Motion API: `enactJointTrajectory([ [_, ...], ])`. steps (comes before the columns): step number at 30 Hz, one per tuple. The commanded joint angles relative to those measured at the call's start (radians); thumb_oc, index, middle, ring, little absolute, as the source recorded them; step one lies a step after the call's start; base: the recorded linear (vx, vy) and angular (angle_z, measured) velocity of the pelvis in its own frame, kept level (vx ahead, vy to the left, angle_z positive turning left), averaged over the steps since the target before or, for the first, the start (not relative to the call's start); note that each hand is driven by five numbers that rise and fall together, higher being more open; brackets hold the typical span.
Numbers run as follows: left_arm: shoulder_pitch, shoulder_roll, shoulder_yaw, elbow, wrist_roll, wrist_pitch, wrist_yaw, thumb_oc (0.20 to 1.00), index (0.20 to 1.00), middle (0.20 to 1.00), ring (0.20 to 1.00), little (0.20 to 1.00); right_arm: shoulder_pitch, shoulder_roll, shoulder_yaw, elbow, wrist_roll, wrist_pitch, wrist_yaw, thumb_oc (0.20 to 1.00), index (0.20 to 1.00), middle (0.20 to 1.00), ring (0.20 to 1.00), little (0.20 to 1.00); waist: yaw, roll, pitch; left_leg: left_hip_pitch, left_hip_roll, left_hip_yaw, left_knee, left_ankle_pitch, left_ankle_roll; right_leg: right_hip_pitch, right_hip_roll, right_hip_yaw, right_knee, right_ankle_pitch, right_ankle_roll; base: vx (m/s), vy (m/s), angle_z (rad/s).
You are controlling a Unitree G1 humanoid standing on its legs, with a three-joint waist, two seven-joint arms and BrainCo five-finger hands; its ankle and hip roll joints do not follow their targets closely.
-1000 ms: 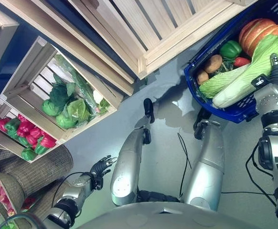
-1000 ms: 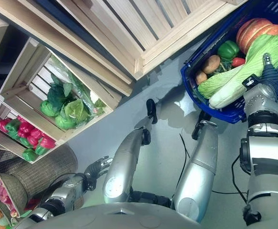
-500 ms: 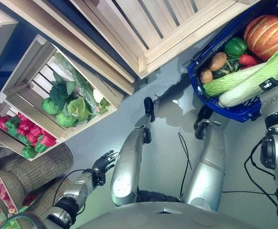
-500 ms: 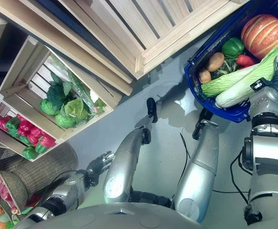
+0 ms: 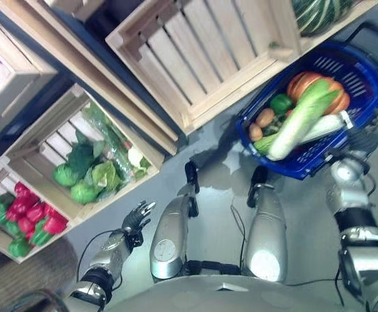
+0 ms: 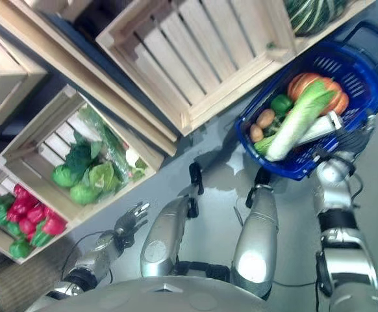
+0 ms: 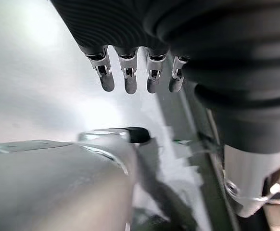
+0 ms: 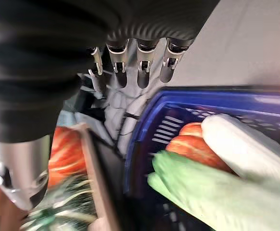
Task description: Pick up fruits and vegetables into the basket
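Note:
A blue basket (image 5: 373, 77) at the right holds an orange pumpkin (image 5: 300, 83), two long napa cabbages, a green pepper (image 5: 280, 103) and two potatoes (image 5: 265, 117). My right hand (image 5: 369, 127) is at the basket's near side, fingers (image 8: 142, 67) open above its rim. Past them I see the basket's wall (image 8: 145, 139), the cabbages (image 8: 202, 192) and the pumpkin (image 8: 193, 144). My left hand (image 5: 136, 220) hangs low at the left over the grey floor, its fingers (image 7: 128, 77) relaxed and holding nothing.
Wooden crates line a rack beyond the floor. One holds leafy greens (image 5: 88, 174), another red and green peppers (image 5: 21, 218). A large slatted crate (image 5: 202, 58) stands bare beside the basket. A striped green squash (image 5: 319, 13) lies at the top right.
The whole picture has shifted: the camera has tipped up, so more of the upper crates and the whole basket show. My right hand has risen and its fingers have opened.

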Motion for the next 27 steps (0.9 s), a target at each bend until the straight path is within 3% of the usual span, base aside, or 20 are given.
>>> enactJointTrajectory([
  [1, 0.061, 0.025, 0.055, 0.048, 0.088, -0.081, 0.033, 1.0, 1.0, 1.0, 1.0, 1.0, 0.055, 0.033, -0.008, -0.077, -0.061, -0.074, 0.02, 1.0, 1.0, 1.0, 1.0, 1.0, -0.016, -0.105, -0.07, 0.021, -0.005, 0.023, 0.086, -0.13, 0.018, 0.12, 0.019, 0.018, -0.189, 0.09, 0.035, 0.14, -0.069, 0.04],
  [5, 0.09, 0.007, 0.09, 0.096, 0.162, -0.121, 0.024, 1.0, 1.0, 1.0, 1.0, 1.0, 0.151, 0.096, 0.017, -0.093, -0.08, -0.058, 0.103, 1.0, 1.0, 1.0, 1.0, 1.0, -0.015, -0.144, -0.153, 0.112, 0.0, 0.031, 0.031, -0.138, 0.018, 0.23, 0.03, 0.01, -0.269, 0.104, 0.056, 0.16, -0.007, -0.08],
  [8, 0.1, -0.003, 0.094, 0.123, 0.188, -0.113, -0.006, 1.0, 1.0, 1.0, 1.0, 1.0, 0.192, 0.123, 0.051, -0.081, -0.091, -0.016, 0.148, 1.0, 1.0, 1.0, 1.0, 1.0, -0.014, -0.16, -0.209, 0.157, 0.001, 0.037, 0.006, -0.142, 0.021, 0.275, 0.034, 0.008, -0.302, 0.116, 0.067, 0.13, 0.034, -0.09],
  [13, 0.088, -0.012, 0.071, 0.179, 0.216, -0.125, -0.059, 1.0, 1.0, 1.0, 1.0, 1.0, 0.221, 0.172, 0.141, 0.035, -0.04, 0.138, 0.343, 1.0, 1.0, 1.0, 1.0, 1.0, -0.009, -0.182, -0.293, 0.235, 0.0, 0.05, -0.049, -0.15, 0.025, 0.347, 0.031, 0.002, -0.362, 0.139, 0.087, 0.07, 0.063, 0.02],
  [16, 0.068, -0.016, 0.061, 0.208, 0.219, -0.118, -0.068, 1.0, 1.0, 1.0, 1.0, 1.0, 0.218, 0.204, 0.181, 0.147, -0.031, 0.168, 0.427, 1.0, 1.0, 1.0, 1.0, 1.0, -0.002, -0.189, -0.315, 0.261, -0.003, 0.052, -0.074, -0.149, 0.028, 0.371, 0.031, 0.0, -0.387, 0.149, 0.093, 0.01, 0.051, -0.02],
  [19, 0.03, -0.026, 0.057, 0.271, 0.221, -0.106, -0.085, 1.0, 1.0, 1.0, 1.0, 1.0, 0.209, 0.265, 0.215, 0.352, 0.012, 0.278, 0.561, 1.0, 1.0, 1.0, 1.0, 1.0, 0.012, -0.199, -0.344, 0.296, -0.006, 0.06, -0.113, -0.142, 0.029, 0.406, 0.034, -0.016, -0.422, 0.164, 0.102, 0.01, 0.043, 0.01],
  [23, -0.01, -0.044, 0.04, 0.341, 0.251, -0.096, -0.115, 1.0, 1.0, 1.0, 1.0, 1.0, 0.195, 0.319, 0.24, 0.586, -0.003, 0.346, 0.7, 1.0, 1.0, 1.0, 1.0, 1.0, 0.032, -0.198, -0.364, 0.322, -0.015, 0.058, -0.141, -0.138, 0.028, 0.441, 0.04, -0.04, -0.458, 0.172, 0.102, 0.01, 0.051, -0.01],
  [24, -0.016, -0.05, 0.039, 0.355, 0.258, -0.088, -0.128, 1.0, 1.0, 1.0, 1.0, 1.0, 0.192, 0.328, 0.244, 0.619, -0.002, 0.395, 0.741, 1.0, 1.0, 1.0, 1.0, 1.0, 0.035, -0.197, -0.371, 0.326, -0.017, 0.06, -0.142, -0.139, 0.03, 0.447, 0.042, -0.044, -0.463, 0.172, 0.099, 0.01, 0.057, -0.04],
  [27, -0.021, -0.054, 0.041, 0.369, 0.26, -0.08, -0.15, 1.0, 1.0, 1.0, 1.0, 1.0, 0.19, 0.333, 0.246, 0.648, -0.006, 0.409, 0.763, 1.0, 1.0, 1.0, 1.0, 1.0, 0.037, -0.197, -0.376, 0.331, -0.02, 0.062, -0.14, -0.143, 0.031, 0.454, 0.043, -0.049, -0.467, 0.17, 0.097, 0.0, 0.026, 0.03],
])
